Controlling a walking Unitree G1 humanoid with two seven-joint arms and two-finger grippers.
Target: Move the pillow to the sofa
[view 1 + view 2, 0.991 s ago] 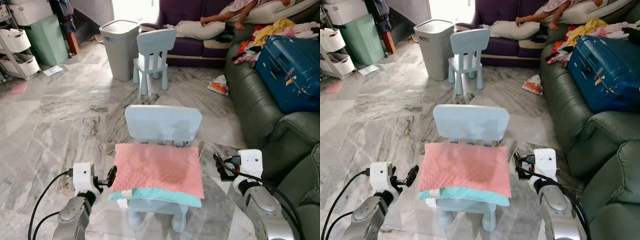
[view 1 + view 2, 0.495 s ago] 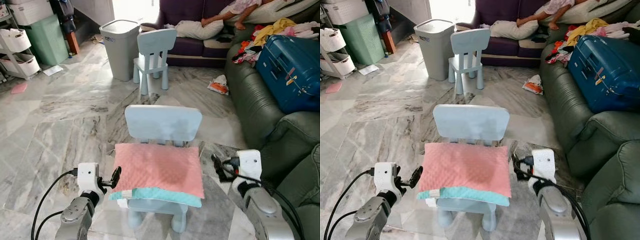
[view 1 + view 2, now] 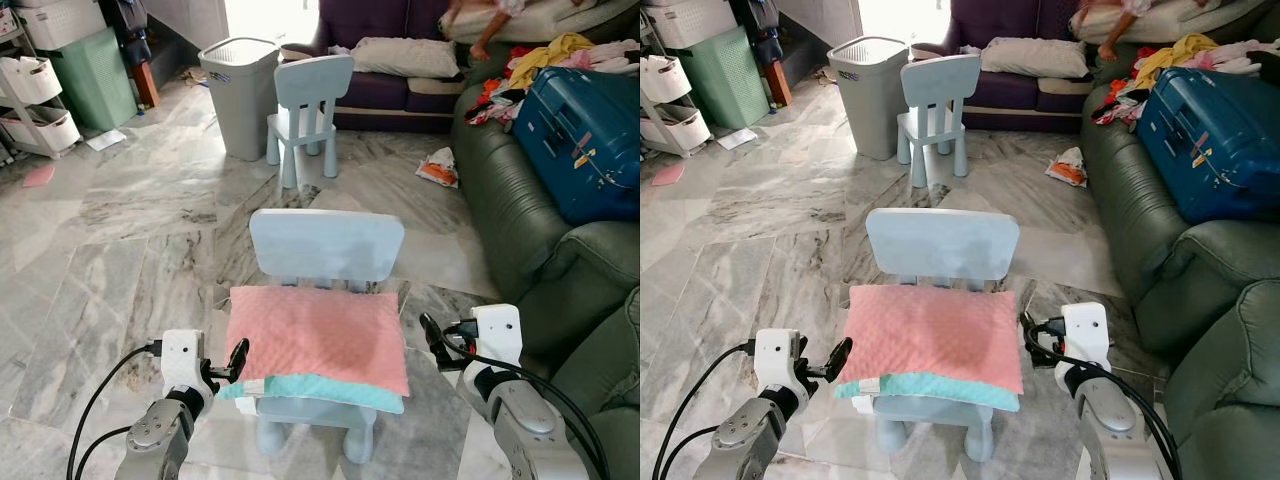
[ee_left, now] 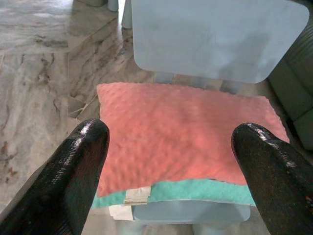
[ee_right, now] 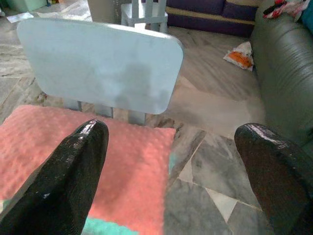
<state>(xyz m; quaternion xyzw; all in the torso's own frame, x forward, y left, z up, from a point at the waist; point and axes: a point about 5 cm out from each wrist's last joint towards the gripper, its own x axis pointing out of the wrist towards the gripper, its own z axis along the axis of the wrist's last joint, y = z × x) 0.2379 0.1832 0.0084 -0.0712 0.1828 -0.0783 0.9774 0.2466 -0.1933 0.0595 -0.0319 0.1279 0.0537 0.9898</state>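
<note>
A pink pillow (image 3: 318, 335) with a teal underside lies flat on the seat of a small light-blue child's chair (image 3: 325, 245). My left gripper (image 3: 237, 358) is low at the pillow's left edge, close to its front corner. It is open, and in the left wrist view the pillow (image 4: 181, 132) lies beyond its two spread black fingers (image 4: 73, 171). My right gripper (image 3: 433, 336) is just off the pillow's right edge, also open. Its fingers (image 5: 73, 166) straddle the pillow's corner (image 5: 98, 161) and the marble floor. Neither gripper holds anything.
A dark green sofa (image 3: 520, 215) runs along the right, carrying a blue suitcase (image 3: 585, 140) and loose clothes. A purple sofa (image 3: 385, 90) at the back holds a white cushion (image 3: 405, 57) and a person's feet (image 3: 482, 30). A second small chair (image 3: 305, 115) and a grey bin (image 3: 240, 95) stand ahead.
Both grippers have drawn inward toward the pillow's sides, the left one most. The person's legs on the purple sofa have shifted to the right.
</note>
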